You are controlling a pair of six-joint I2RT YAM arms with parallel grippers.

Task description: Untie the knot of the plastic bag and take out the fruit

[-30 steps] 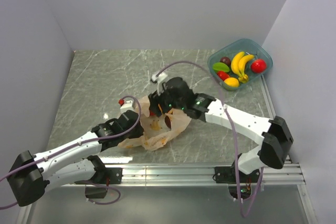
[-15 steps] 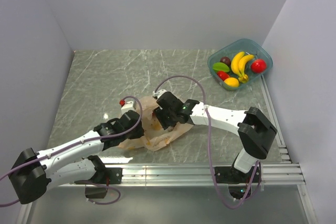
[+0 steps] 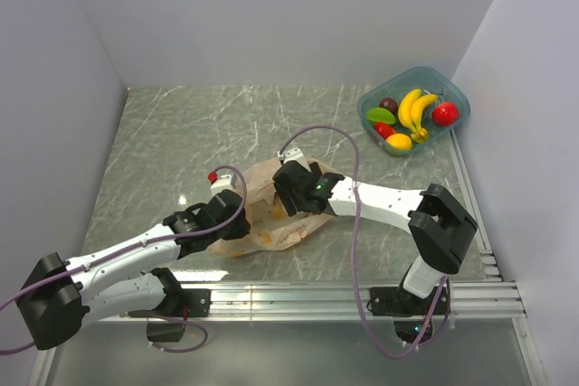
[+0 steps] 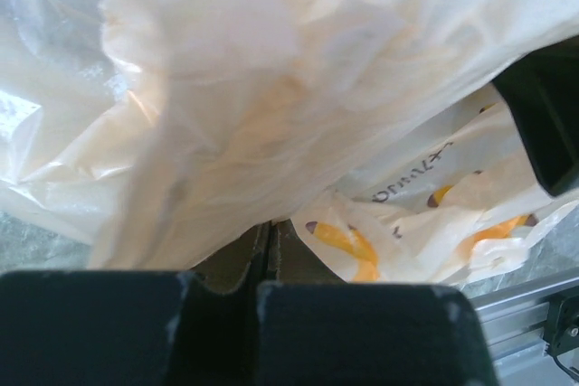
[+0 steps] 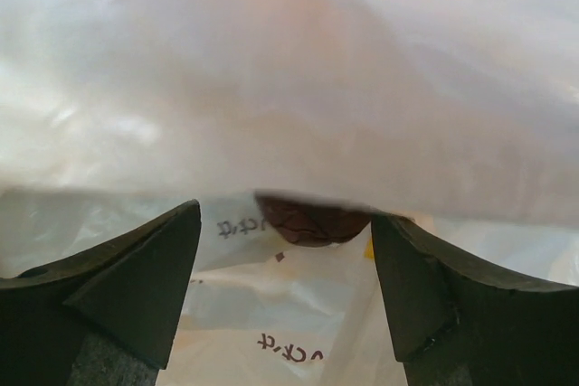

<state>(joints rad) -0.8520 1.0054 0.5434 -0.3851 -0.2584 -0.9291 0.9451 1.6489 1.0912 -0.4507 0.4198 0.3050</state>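
Looking down from above, the plastic bag lies crumpled on the grey stone table. It sits between the two claws. The left claw is at the bag's left edge. The right claw pokes into the bag from its right side. Far behind the right claw, in the back corner, stands a blue-green tub. It holds yellow bananas, a red fruit, a green one and a lemon.

From the left wrist, the left claw has its two fingers pressed tight together. A fold of the plastic bag runs right down into them, so it looks pinched there. The bag fills the space in front of this claw. Just ahead and to the right of the tips, the plastic has orange marks. A little past them is a line of small dark writing, too wobbly to read. A black part of the other arm shows at the far right.

From the right wrist, the right claw has its fingers wide apart and is not squeezing anything. The plastic bag is spread in front of it. Between the two tips, a round dark brown fruit peeks out from under a fold. One small bit of dark writing is just left of it and another is below it, closer to the claw, and I cannot read them.
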